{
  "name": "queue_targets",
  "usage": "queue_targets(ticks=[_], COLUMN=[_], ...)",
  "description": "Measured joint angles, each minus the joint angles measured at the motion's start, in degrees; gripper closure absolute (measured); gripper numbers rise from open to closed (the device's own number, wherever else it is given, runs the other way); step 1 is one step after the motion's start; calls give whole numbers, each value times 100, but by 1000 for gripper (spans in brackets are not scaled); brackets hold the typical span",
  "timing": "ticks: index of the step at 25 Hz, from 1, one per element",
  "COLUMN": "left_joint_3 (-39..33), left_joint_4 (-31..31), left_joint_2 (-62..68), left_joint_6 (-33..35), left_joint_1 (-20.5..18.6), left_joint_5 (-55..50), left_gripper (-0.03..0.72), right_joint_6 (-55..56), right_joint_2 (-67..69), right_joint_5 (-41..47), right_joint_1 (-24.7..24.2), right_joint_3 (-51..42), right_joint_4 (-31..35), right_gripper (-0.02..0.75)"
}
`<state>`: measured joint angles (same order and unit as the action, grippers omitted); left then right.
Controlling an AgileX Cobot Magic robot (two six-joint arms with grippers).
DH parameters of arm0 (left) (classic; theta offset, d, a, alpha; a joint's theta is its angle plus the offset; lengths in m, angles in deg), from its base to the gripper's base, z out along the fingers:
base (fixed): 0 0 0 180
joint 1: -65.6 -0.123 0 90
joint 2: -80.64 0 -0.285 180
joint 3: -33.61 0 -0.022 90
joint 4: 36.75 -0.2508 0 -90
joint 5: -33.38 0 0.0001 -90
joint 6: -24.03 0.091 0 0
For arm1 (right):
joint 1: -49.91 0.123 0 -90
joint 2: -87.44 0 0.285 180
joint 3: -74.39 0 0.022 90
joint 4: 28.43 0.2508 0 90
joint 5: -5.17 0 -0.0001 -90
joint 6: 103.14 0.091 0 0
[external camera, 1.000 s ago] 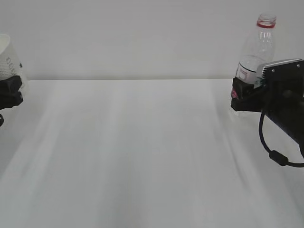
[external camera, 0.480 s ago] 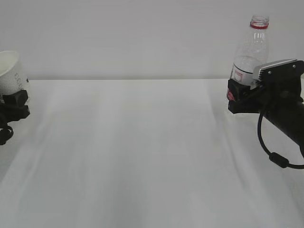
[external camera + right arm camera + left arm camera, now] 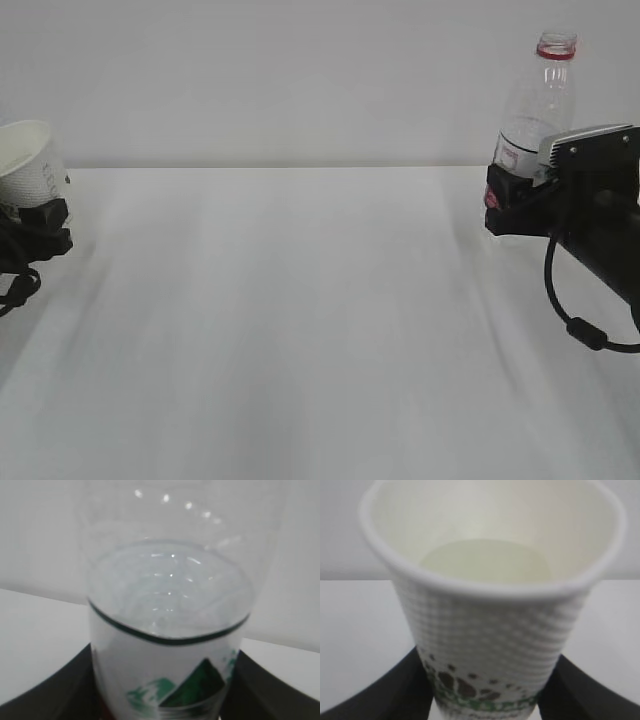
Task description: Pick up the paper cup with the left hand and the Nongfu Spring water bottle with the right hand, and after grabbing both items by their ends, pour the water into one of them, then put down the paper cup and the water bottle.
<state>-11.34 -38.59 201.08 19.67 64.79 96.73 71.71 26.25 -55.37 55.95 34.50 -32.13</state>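
Observation:
The white dotted paper cup [image 3: 30, 160] is at the far left, its mouth tipped slightly toward the camera. My left gripper [image 3: 42, 222] is shut on its lower end. In the left wrist view the black fingers [image 3: 395, 692] press both sides of the paper cup [image 3: 490, 625] near its green logo, around the left gripper [image 3: 485, 692]. At the right, the uncapped Nongfu Spring water bottle [image 3: 540, 105] stands nearly upright, with my right gripper [image 3: 508, 208] shut on its base. The right wrist view shows the bottle [image 3: 170, 645] between the dark fingers of the right gripper [image 3: 165, 695], with water [image 3: 170, 595] above the label.
The white table [image 3: 300, 320] stretches between the two arms, with a plain grey wall behind it. The right arm's camera housing [image 3: 590, 150] and a looping black cable [image 3: 575, 320] sit at the right edge.
The left gripper has carried the cup rightward and lower in the exterior view. The bottle shifted slightly left, then back right, staying nearly upright. Both grips are unchanged.

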Motion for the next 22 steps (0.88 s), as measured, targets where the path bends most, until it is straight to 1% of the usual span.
queue_targets(ticks=[6,17,22], left_joint_3=[192,731,1043], left_joint_4=[0,0,0], left_joint_2=[219,758,1034], left_joint_6=[0,-10,-49], left_joint_1=[0,0,0], left_joint_5=[9,9,9], left_gripper=[265,265,265], right_joint_6=[0,0,0], right_joint_2=[0,0,0], right_joint_5=[0,0,0], right_joint_1=[0,0,0], right_joint_3=[0,0,0], right_joint_4=[12,22,131], right_gripper=[288,288,288])
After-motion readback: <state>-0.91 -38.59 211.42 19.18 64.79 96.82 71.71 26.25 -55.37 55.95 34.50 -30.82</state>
